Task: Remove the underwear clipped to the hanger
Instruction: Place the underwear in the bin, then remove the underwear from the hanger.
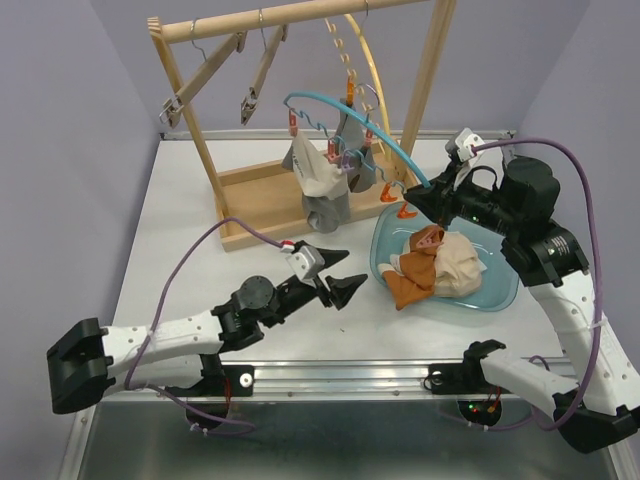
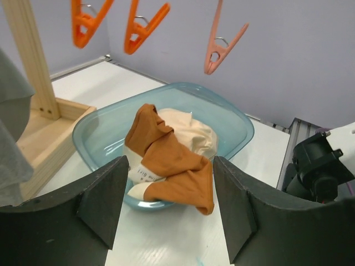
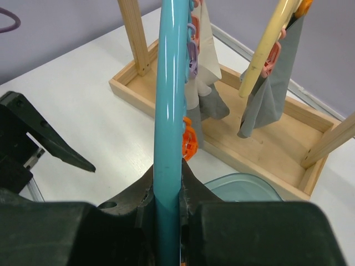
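A teal hanger (image 1: 385,140) with pegs is held up by my right gripper, and white-and-grey underwear (image 1: 328,208) is clipped to it, grey underwear to the cream hanger behind. My right gripper (image 1: 422,195) is shut on the hanger's teal bar (image 3: 168,100), with the clipped white cloth (image 3: 204,50) and grey cloth (image 3: 272,94) beyond. Orange-brown underwear (image 2: 177,160) and beige underwear (image 2: 191,130) lie in the blue tub (image 2: 238,124). My left gripper (image 1: 343,272) is open and empty just left of the tub. Its jaws frame the orange piece without touching it. Orange pegs (image 2: 141,25) hang empty above.
The wooden rack (image 1: 300,15) stands on a wooden base tray (image 1: 255,195) at the back. Two wooden clip hangers (image 1: 205,75) hang at its left. A cream ring hanger (image 1: 372,70) hangs behind the teal one. The tub (image 1: 500,290) sits right of centre.
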Action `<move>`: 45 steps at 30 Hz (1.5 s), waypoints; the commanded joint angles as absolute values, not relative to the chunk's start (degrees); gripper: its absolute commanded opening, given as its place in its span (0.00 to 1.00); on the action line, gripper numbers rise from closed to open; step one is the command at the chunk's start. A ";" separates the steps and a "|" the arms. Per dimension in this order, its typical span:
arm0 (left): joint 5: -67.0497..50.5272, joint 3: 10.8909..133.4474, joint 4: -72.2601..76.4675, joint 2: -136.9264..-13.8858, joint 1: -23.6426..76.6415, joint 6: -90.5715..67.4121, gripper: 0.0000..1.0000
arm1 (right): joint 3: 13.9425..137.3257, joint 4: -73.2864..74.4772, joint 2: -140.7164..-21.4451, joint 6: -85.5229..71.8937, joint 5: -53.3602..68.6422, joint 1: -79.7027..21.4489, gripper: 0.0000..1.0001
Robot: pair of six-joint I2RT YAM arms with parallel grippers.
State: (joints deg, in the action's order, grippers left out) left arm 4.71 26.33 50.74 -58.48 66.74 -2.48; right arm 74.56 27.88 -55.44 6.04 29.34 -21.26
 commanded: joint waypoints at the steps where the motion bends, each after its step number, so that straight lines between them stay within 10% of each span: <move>1: 11.06 23.91 44.66 -49.50 66.71 -3.43 0.74 | 75.94 22.59 -53.70 8.08 33.75 -20.39 0.00; 21: 10.56 27.42 31.20 -38.76 50.46 -8.17 0.78 | 73.30 23.99 -53.00 10.90 42.98 -19.16 0.00; 45: -12.66 35.51 48.06 -52.20 41.13 -0.27 0.77 | 73.04 23.82 -53.44 10.37 46.32 -18.90 0.00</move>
